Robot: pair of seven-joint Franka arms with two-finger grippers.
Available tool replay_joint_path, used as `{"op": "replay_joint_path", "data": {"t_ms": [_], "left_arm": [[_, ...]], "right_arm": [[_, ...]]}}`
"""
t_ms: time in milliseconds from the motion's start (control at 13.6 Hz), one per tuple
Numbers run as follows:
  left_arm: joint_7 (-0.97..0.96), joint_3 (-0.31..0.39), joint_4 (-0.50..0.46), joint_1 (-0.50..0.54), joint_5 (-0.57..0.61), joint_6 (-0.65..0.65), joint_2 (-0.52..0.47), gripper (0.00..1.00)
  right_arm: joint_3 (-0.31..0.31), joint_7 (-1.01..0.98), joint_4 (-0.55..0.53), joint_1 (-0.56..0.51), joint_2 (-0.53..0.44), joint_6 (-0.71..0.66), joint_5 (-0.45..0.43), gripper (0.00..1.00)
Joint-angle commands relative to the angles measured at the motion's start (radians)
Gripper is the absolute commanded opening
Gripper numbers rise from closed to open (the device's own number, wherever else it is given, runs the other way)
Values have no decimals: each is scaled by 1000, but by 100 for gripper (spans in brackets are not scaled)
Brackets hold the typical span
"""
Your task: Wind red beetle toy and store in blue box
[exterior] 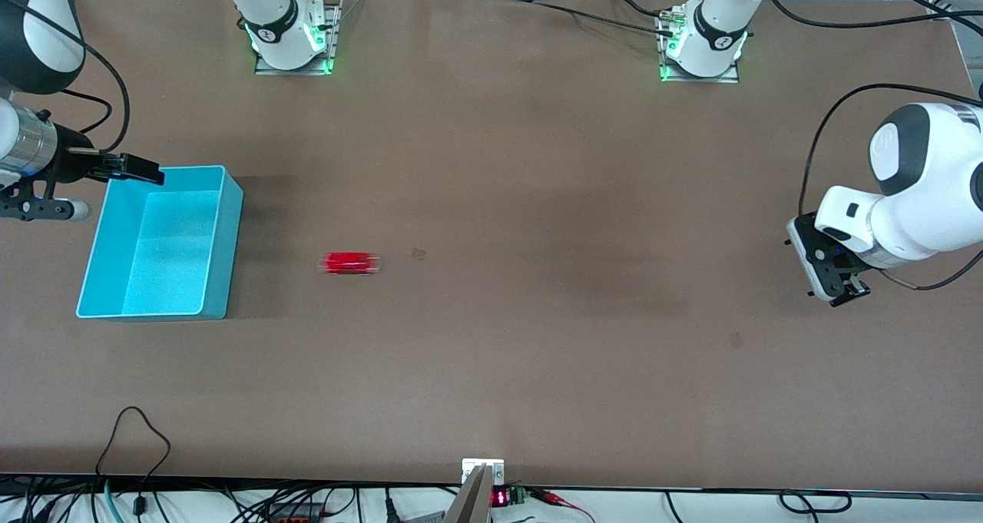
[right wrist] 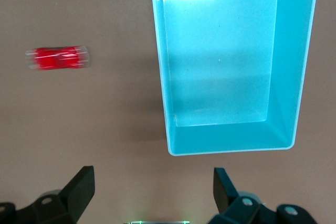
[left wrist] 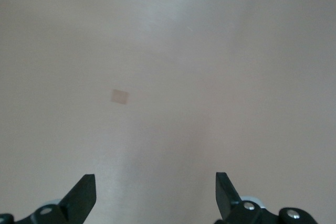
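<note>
The red beetle toy (exterior: 349, 263) lies on the brown table, between the blue box and the table's middle, and looks smeared along its length. It also shows in the right wrist view (right wrist: 56, 59). The blue box (exterior: 223, 254) stands open and empty toward the right arm's end of the table; its wall shows in the right wrist view (right wrist: 161, 77). My right gripper (exterior: 146, 171) is open and empty, up over the box's rim farthest from the front camera (right wrist: 152, 192). My left gripper (exterior: 848, 289) is open and empty over bare table at the left arm's end (left wrist: 155, 192). That arm is moving.
A small tan patch (exterior: 418, 254) marks the table beside the toy, toward the left arm's end. A second faint patch (exterior: 736, 340) lies nearer the front camera. It also shows in the left wrist view. Cables (exterior: 138, 431) hang over the table's front edge.
</note>
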Motion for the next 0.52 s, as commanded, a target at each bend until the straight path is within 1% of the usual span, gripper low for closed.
{"op": "replay_joint_path", "data": {"t_ms": [0,148,221,295,369,443], "left_arm": [[-329,2,6,-35,-12,-4,-45,100],[-558,9,47,-55,-11,19,-48,100],[-679,24,73,-70,-11,25,-51,100],[-759,54,95,-86,-12,16,-57,100],[-813,109,121,-125,-21,-4,-65,100],[-839,192,162,-177,-79,-67,-65,100]], "right_arm": [[7,-29,-12,-1,-19,-28,15,100],[5,-98,-12,-6,-18,-27,21,100],[5,-118,-13,-9,-15,-25,40,100],[2,-136,-13,-9,-7,-24,59,100],[2,-155,-16,-9,-4,-22,60,100],[2,-167,-20,-3,-1,-18,60,100]]}}
